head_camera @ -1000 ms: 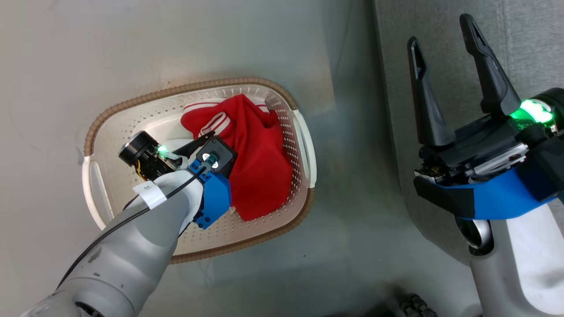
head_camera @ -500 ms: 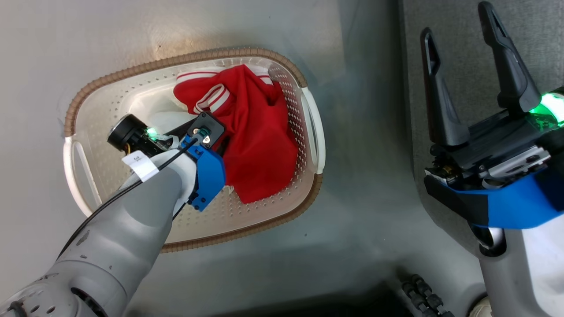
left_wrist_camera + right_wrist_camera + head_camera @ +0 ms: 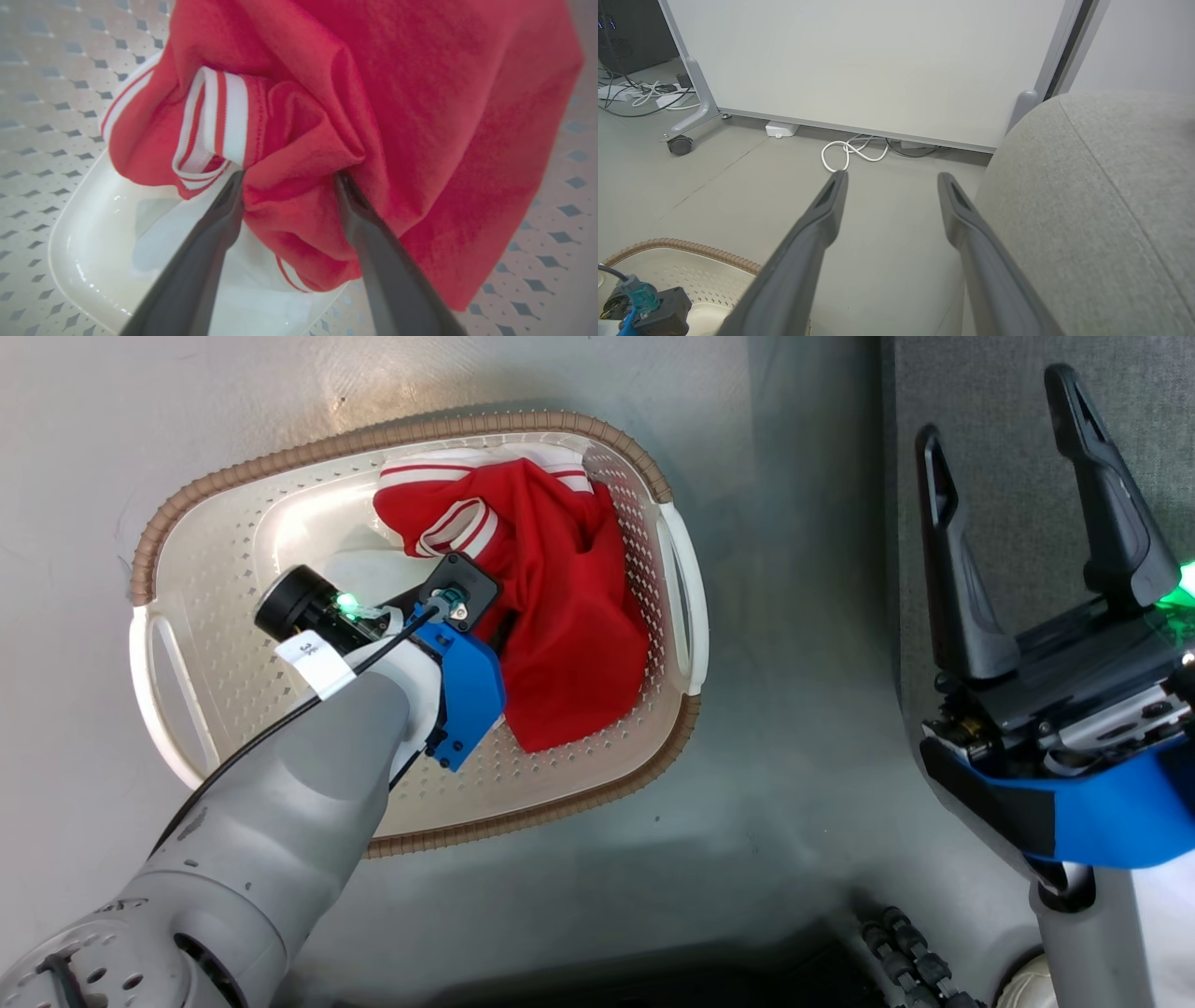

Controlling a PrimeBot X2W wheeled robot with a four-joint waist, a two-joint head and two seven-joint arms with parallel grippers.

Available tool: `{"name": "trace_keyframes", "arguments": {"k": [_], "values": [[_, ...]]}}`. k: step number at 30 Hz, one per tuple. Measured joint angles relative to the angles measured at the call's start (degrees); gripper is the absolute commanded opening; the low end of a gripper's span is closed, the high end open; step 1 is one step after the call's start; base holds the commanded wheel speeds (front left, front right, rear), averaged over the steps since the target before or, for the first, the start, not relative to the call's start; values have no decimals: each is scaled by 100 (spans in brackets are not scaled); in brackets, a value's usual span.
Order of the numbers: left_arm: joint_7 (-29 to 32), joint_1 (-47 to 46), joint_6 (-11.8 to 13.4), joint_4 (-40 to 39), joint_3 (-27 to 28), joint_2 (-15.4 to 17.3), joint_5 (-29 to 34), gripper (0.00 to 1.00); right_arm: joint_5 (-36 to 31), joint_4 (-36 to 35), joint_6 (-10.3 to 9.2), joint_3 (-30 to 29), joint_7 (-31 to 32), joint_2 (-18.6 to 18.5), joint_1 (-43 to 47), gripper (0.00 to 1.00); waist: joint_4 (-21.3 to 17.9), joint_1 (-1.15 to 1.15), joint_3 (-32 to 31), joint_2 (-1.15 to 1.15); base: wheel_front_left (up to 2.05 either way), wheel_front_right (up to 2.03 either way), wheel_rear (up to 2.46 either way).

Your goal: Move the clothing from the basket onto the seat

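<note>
The red clothing (image 3: 560, 616) with white stripes lies bunched in the right half of the cream basket (image 3: 523, 425) on the floor. I cannot tell two garments apart in the heap. My left arm reaches down into the basket. In the left wrist view my left gripper (image 3: 289, 177) is open, and a fold of the red clothing (image 3: 299, 205) sits between its fingers (image 3: 219, 210), next to a striped cuff. My right gripper (image 3: 999, 411) stands open and empty over the edge of the grey seat (image 3: 1008, 541). The seat (image 3: 1087, 210) also fills the right of the right wrist view.
A wheeled whiteboard (image 3: 878, 60) stands beyond the bare grey floor (image 3: 887, 224), with a white cable (image 3: 850, 154) at its foot and more cables (image 3: 640, 95) at the far left. The basket's brown rim (image 3: 682, 245) shows at the lower left there.
The head camera has shifted, so the basket and seat sit higher and further right in the picture. My left arm stays in the basket at the clothing; the right gripper stays open.
</note>
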Motion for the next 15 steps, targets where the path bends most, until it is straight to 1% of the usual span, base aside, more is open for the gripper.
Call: {"name": "trace_keyframes", "arguments": {"k": [4,5,6,7,15], "values": [[14,3,0,-5,-33,-44,-116,100,-44,-91,0,-12,0,-16,110,100,16,0,13,0,0,0,0],[60,3,0,3,-42,-49,-112,77,-44,-119,0,-15,0,-22,115,100,24,0,21,0,0,0,0],[87,2,0,-3,-51,-53,-86,46,-47,-140,0,-18,1,-26,121,100,32,0,27,0,0,0,0],[94,2,0,-7,-57,-56,-76,0,-52,-156,0,-15,0,-27,135,100,40,0,31,0,0,0,0],[101,4,0,-19,-76,-58,-74,0,-59,-238,0,36,0,-55,177,100,62,0,-6,0,0,0,0]]}}
